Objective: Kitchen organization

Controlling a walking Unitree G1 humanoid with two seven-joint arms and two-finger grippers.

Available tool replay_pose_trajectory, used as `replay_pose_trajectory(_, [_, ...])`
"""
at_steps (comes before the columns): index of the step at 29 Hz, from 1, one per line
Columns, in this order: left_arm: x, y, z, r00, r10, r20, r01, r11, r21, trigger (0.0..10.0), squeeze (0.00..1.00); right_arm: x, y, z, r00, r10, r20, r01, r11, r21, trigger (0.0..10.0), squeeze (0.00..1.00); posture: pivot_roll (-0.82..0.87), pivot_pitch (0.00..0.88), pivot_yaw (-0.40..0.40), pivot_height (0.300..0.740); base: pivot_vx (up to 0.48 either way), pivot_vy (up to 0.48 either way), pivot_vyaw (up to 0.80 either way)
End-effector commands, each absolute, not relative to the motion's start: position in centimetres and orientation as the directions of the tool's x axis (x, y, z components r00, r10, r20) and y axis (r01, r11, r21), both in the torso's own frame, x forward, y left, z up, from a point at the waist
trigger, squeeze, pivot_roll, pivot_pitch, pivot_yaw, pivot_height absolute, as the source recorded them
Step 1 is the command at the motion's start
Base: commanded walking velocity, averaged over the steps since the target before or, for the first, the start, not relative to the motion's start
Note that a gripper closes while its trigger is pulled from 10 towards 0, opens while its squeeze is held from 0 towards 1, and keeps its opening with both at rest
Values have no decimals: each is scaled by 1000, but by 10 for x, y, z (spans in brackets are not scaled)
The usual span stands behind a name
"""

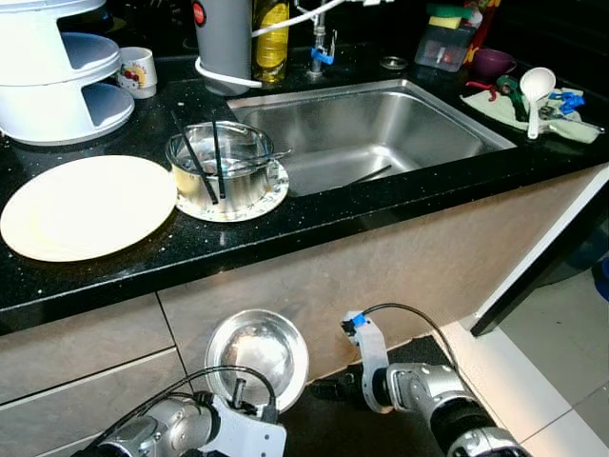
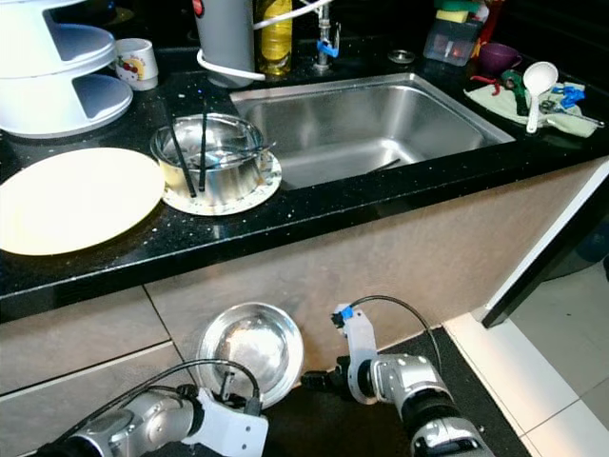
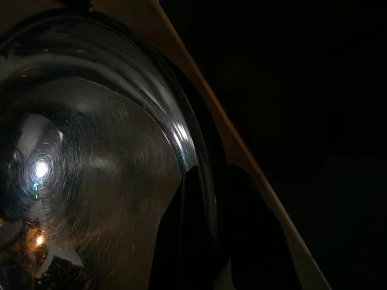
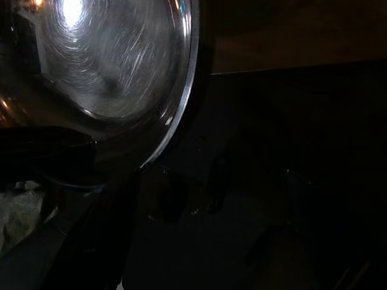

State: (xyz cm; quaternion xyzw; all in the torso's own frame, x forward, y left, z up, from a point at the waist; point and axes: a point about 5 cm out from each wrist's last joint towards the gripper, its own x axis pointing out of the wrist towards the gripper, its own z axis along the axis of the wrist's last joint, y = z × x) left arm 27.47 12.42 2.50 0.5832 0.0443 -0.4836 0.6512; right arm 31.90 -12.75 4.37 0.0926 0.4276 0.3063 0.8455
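Steel bowl (image 1: 257, 350), clamped at its lower rim by left pincer (image 1: 249, 405), held below the surface (image 1: 314, 224); light, rigid, slippery. Right pincer (image 1: 328, 388) beside it, closure indiscernible.

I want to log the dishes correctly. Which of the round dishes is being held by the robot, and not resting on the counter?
The shiny steel bowl, held low before the cabinet by the left gripper. The cream plate and patterned plate lie on the counter.
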Motion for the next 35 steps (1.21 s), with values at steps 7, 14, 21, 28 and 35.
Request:
replay_pose_trajectory(7, [281, 118, 34, 546, -638, -543, 667, -61, 742, 0, 0, 326, -110, 47, 485, 611, -626, -443, 789, 426, 10000, 0, -94, 218, -75, 740, 0, 0, 0])
replay_pose_trajectory(14, [276, 117, 36, 510, -706, -491, 758, 99, 645, 0, 0, 334, -110, 56, 530, 612, -587, -418, 790, 448, 10000, 0, -92, 221, -75, 740, 0, 0, 0])
replay_pose_trajectory(21, [270, 120, 46, 417, -771, -481, 789, 44, 613, 0, 0, 334, -121, 52, 521, 575, -631, -399, 817, 415, 10000, 0, -85, 228, -72, 740, 0, 0, 0])
replay_pose_trajectory(28, [270, 120, 49, 396, -779, -486, 768, -10, 641, 0, 0, 333, -124, 50, 512, 556, -655, -375, 830, 412, 10000, 0, -85, 228, -72, 740, 0, 0, 0])
replay_pose_trajectory(35, [270, 120, 53, 363, -790, -494, 766, -49, 641, 0, 0, 330, -121, 47, 475, 555, -683, -386, 829, 405, 10000, 0, -86, 228, -76, 740, 0, 0, 0])
